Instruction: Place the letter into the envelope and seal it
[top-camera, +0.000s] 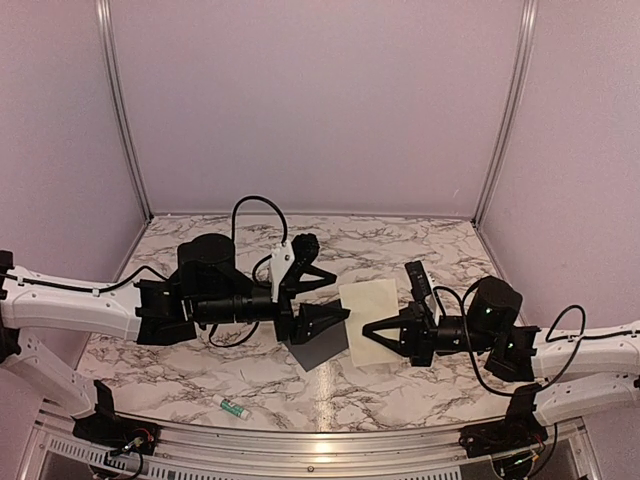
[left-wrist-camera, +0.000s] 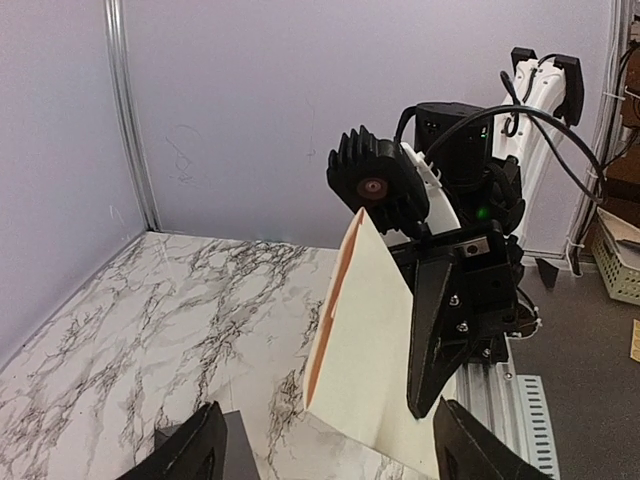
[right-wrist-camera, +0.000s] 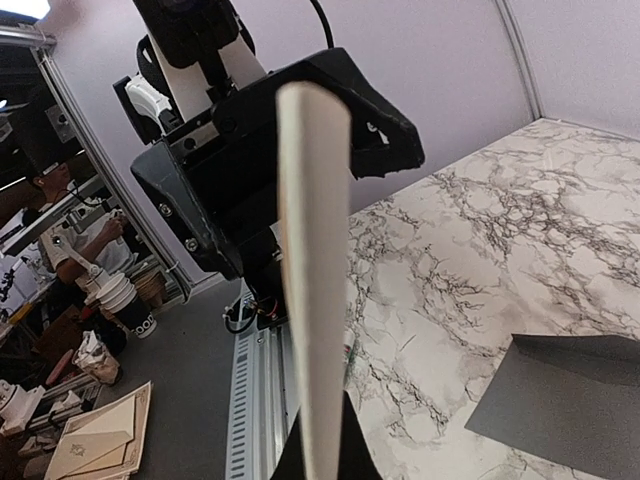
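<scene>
**Status: letter pinched in right pincer, envelope flat on bench**

**Right pincer.** My right pincer (top-camera: 366, 328) is pressed together on the letter (top-camera: 372, 305), gripping it at the edge nearest my right arm. The cream sheet is raised off the marble bench (top-camera: 430, 240) and held tilted on edge. In my right wrist view it rises from between my fingertips as a thin pale strip, seen edge-on. In my left wrist view one black finger (left-wrist-camera: 435, 330) of this pincer lies flat against the sheet's face, and the sheet's lower corner hangs well above the bench.

**Left pincer.** My left pincer (top-camera: 340, 297) is spread wide and pinches nothing. It points toward the letter from the left, and its two fingers (left-wrist-camera: 190, 455) stand well apart at the bottom of the left wrist view, with the letter in front of them.

**Envelope.** The dark grey envelope (top-camera: 322, 350) lies flat on the bench, just beside and below my left pincer's lower finger and left of the letter. I cannot tell whether that finger touches it, nor how its flap stands.

**Other items.** A small white-and-green tube (top-camera: 232, 406) lies on the bench near the front edge, well apart from both pincers.
</scene>
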